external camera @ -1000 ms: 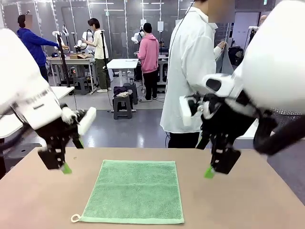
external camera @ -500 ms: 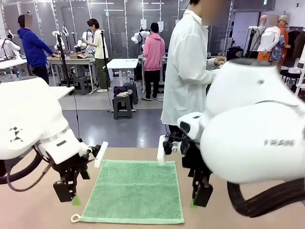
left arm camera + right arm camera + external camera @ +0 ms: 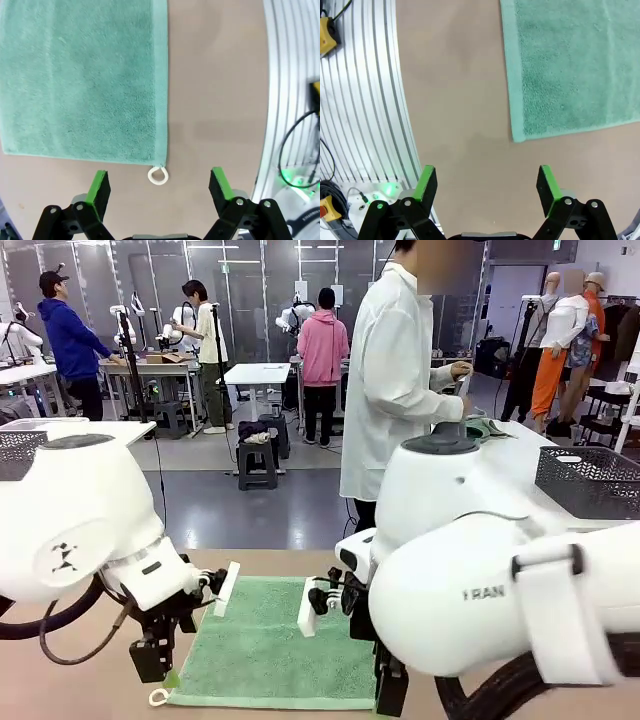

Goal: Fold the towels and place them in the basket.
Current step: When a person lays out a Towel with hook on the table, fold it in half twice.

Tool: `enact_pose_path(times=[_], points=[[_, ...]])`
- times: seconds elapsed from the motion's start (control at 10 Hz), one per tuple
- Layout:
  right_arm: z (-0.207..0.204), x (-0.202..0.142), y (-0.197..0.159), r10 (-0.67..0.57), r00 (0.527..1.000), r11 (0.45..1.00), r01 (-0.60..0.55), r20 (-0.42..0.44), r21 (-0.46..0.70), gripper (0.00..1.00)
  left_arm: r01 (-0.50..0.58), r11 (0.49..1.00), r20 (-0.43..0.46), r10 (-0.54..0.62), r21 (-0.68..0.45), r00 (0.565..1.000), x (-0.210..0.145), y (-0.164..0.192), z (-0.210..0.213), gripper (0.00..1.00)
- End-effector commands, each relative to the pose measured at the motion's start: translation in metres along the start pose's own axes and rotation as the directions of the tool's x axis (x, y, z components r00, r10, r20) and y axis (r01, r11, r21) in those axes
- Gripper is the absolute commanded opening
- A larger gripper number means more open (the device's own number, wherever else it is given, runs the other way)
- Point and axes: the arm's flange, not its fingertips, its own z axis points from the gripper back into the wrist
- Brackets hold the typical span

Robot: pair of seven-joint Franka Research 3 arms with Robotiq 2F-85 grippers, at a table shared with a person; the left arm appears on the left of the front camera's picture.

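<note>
Mint green towel (image 3: 265, 645) lies spread flat on the tan surface (image 3: 60, 685), between the two arms. A small cream loop (image 3: 157, 698) sticks out from its near-left corner. In the front view the bulky white right arm (image 3: 480, 610) hides the towel's right edge and near-right corner, and that arm's jaws are cut off by the bottom of the frame. The left arm (image 3: 80, 530) hangs its jaws just beside the loop corner.

In the left wrist view the jaws stand wide with nothing between them. The green pads (image 3: 97, 186) sit either side of the loop (image 3: 158, 175) (which lies just ahead of them). The pads do not touch the surface.

In the right wrist view the jaws are likewise wide and empty, green pads (image 3: 426, 184) over bare surface. The towel's corner (image 3: 519, 136) lies ahead of them, the rest running off the frame's top and right.
</note>
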Motion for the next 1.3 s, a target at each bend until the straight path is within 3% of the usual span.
enact_pose_path(times=[0.0,0.3,0.5,0.6,1.2], points=[[-0.037,-0.008,0.012,-0.027,0.999,0.999,0.027,-0.028,-0.03,1.0,-0.03,0.999,-0.078,0.031,0.015,0.996,-0.008,-0.022,-0.033,1.0],[-0.053,-0.008,0.015,-0.013,1.0,0.999,0.012,-0.029,-0.03,1.0,-0.055,0.998,-0.104,0.055,0.004,0.993,-0.017,-0.029,-0.048,1.0],[-0.042,0.008,-0.005,0.008,1.0,1.0,-0.008,-0.03,0.006,1.0,-0.028,0.999,-0.038,0.028,0.016,0.999,-0.019,-0.032,-0.046,1.0],[-0.042,0.008,-0.005,0.008,1.0,1.0,-0.008,-0.03,0.006,1.0,-0.036,0.998,-0.096,0.032,-0.042,0.995,0.001,-0.003,-0.041,1.0],[-0.061,-0.003,-0.014,0.105,0.993,0.995,-0.104,-0.046,0.009,1.0,-0.054,0.997,-0.111,0.049,-0.046,0.993,0.0,0.002,-0.052,1.0]])
